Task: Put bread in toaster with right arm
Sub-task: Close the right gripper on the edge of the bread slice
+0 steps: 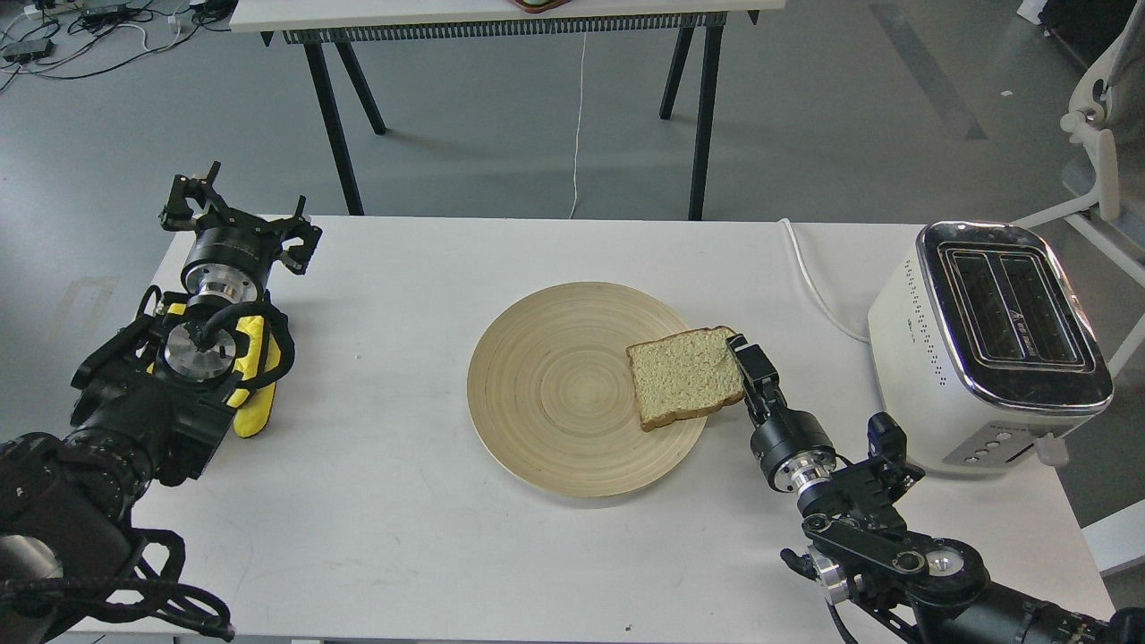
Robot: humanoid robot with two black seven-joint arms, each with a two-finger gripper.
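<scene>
Right gripper at bread right edge on plate; whether it's clamped can't be told. Confirm firm pinch, lift level, w/o dragging.

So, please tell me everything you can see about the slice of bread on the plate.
The bread is one squarish slice, pale and speckled, with a thin brown crust. It lies nearly flat on the right part of the round wooden plate, its right side reaching over the plate's rim. The right gripper meets its right edge, and the slice looks slightly raised there; whether the gripper is shut on it cannot be told. The toaster stands apart, further right.
</scene>
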